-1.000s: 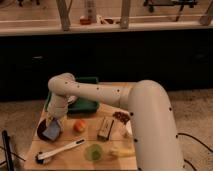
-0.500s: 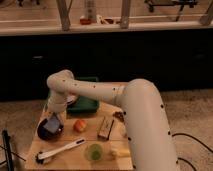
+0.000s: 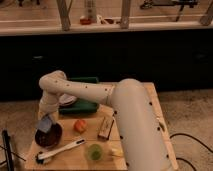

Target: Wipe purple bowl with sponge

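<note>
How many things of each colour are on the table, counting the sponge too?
Green: 2, cup and tray
White: 2, plate and brush
Purple: 1, bowl
Orange: 1, fruit
Brown: 1, block
Grey-blue: 1, sponge
Yellow: 1, small piece
Total: 9
The gripper is over the bowl, at the sponge.

On the wooden table (image 3: 90,138), a green tray (image 3: 82,106) is holding a white plate (image 3: 67,99) at the far side, while an orange object (image 3: 80,125), a brown block (image 3: 106,127), a green cup (image 3: 94,151) and a white-handled brush (image 3: 61,149) are lying nearer.
</note>
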Available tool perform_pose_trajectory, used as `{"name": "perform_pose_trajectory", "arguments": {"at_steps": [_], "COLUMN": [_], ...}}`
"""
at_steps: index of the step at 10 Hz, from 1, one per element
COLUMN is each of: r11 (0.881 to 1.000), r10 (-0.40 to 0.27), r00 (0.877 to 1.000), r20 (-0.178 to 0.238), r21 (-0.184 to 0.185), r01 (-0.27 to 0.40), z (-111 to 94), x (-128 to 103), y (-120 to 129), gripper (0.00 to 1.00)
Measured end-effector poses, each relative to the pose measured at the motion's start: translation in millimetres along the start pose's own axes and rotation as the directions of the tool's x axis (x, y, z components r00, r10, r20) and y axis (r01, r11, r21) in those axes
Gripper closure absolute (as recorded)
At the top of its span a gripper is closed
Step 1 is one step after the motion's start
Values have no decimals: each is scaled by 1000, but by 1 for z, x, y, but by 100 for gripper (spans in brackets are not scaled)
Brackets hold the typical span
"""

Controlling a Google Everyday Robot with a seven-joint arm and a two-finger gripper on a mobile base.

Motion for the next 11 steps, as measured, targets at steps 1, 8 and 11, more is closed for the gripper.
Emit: {"name": "perform_pose_trajectory", "arguments": {"at_steps": [1,8,11], "r11": [1000,998,999], "r10": [-21,-62,-36], "r00": [1000,995,992], "r20": [2,71,121], "r21": [2,-3,-17], "r01": [21,63,38], "z": [1,4,10], "x": [-7,-54,-65], "y": [-6,7,25], "gripper": [100,100,100]}}
